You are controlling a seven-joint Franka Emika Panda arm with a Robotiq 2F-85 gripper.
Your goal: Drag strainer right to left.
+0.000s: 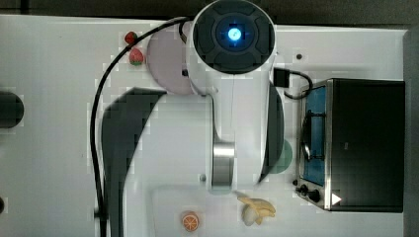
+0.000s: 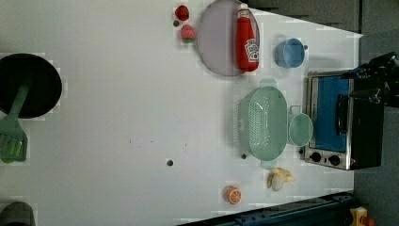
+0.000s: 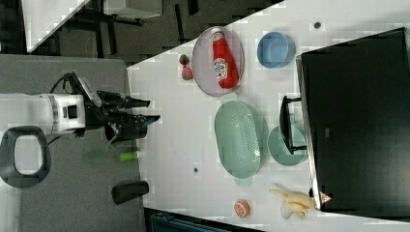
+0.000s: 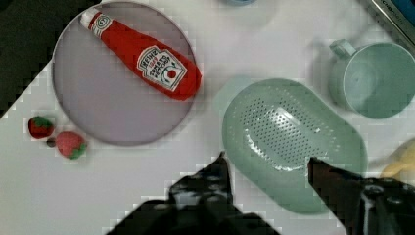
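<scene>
Approaching the strainer (image 4: 292,142) with the gripper (image 4: 268,171) spread wide above it.
The strainer rests on the bench (image 2: 117,117) between a lilac plate (image 2: 216,42) and a green mug (image 2: 301,129), untouched. The next move likely calls for descending onto its rim before dragging.

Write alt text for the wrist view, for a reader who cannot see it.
The open gripper hangs above a white table, its dark fingers framing the near rim of a mint-green strainer. A green mug stands beside the strainer. A ketchup bottle lies on a lilac plate, with two strawberries beside it.
</scene>
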